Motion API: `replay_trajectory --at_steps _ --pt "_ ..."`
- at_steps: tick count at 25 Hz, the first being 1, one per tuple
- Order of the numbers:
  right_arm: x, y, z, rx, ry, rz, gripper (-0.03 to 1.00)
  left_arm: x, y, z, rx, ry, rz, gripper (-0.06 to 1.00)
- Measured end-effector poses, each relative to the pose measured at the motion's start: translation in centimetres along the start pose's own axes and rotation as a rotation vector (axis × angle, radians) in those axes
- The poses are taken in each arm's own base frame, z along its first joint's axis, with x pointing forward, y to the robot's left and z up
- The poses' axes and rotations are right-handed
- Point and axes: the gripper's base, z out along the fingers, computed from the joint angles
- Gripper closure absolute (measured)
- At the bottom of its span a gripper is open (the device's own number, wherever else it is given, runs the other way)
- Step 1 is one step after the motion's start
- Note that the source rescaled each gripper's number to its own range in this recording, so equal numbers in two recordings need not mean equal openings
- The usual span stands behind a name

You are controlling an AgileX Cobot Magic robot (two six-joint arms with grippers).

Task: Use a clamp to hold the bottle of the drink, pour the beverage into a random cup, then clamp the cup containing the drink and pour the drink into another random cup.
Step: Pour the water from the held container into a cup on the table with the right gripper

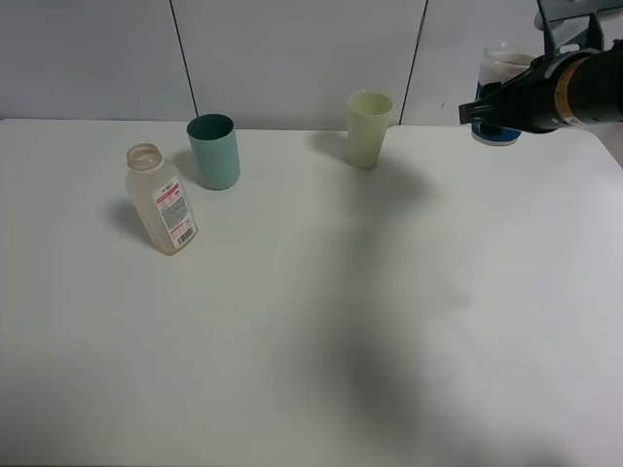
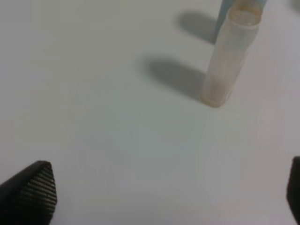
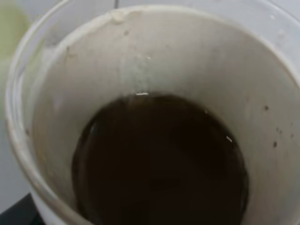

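An uncapped clear bottle (image 1: 162, 199) with a red and white label stands on the white table (image 1: 321, 321) at the left. It also shows in the left wrist view (image 2: 228, 56). A teal cup (image 1: 214, 151) stands just behind and to the right of it. A pale yellow-green cup (image 1: 369, 127) stands at the back centre. My left gripper (image 2: 168, 190) is open and empty, well short of the bottle; only its fingertips (image 2: 33, 192) show. My right gripper (image 1: 477, 110) holds up a white tub (image 1: 502, 70) at the back right. The tub (image 3: 154, 61) holds dark liquid (image 3: 159, 164).
The white tub has a blue base and is held up in the air above the table's back right. A broad shadow lies across the middle of the table.
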Motion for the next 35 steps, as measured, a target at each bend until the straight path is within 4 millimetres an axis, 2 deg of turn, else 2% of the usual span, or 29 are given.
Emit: replay_trajectory --at_steps 3,7,11,22,31,35 --pt "-1.1 -0.4 0.3 0.040 -0.026 0.002 0.91 0.0 0.0 0.0 0.000 0.000 0.000 -0.06" --pt "-1.8 -0.3 2.0 0.044 -0.021 -0.004 0.91 0.0 0.0 0.0 0.000 0.000 0.000 -0.06" --pt "-2.1 0.6 4.1 0.040 -0.002 -0.030 0.91 0.0 0.0 0.0 0.000 0.000 0.000 -0.06" --pt "-4.5 4.2 7.7 0.058 -0.056 -0.127 0.91 0.0 0.0 0.0 0.000 0.000 0.000 -0.06" --pt "-5.6 5.3 9.2 0.134 -0.057 -0.218 0.91 0.0 0.0 0.0 0.000 0.000 0.000 -0.06" --pt "-5.4 6.0 9.9 0.141 -0.035 -0.291 0.91 0.0 0.0 0.0 0.000 0.000 0.000 -0.06"
